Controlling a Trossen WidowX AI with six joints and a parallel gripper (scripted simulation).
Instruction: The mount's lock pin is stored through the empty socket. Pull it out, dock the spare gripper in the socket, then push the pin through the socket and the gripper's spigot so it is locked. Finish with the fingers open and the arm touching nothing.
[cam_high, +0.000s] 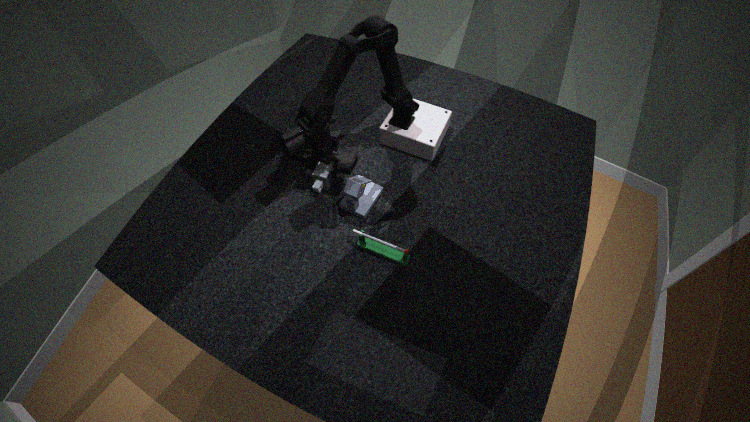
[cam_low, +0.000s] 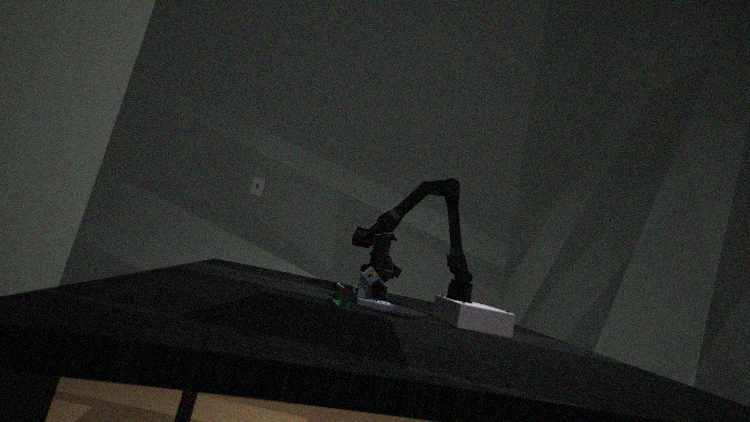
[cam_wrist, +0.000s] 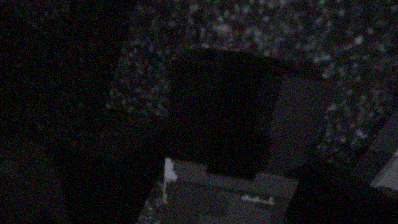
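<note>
My gripper (cam_high: 320, 159) (cam_low: 379, 289) is low over the table beside the mount, pointing down. Its fingers stand partly apart and look open around the spare gripper. The spare gripper (cam_high: 320, 178) (cam_wrist: 230, 192) shows light grey parts below the fingers, on the side of the mount away from the white box; whether it touches a finger is too dark to tell. The grey mount (cam_high: 369, 197) (cam_low: 375, 303) stands close by, with its angled socket head raised; no spigot shows in it. The lock pin (cam_high: 380, 240), pale with a red end, lies along the green holder (cam_high: 382, 249) (cam_low: 338, 300).
A white box (cam_high: 435, 123) (cam_low: 485, 319) stands under the arm's base, behind the mount. The green holder is in front of the mount. Dark shadows cross the black table (cam_high: 236, 293), and the wrist view is very dark.
</note>
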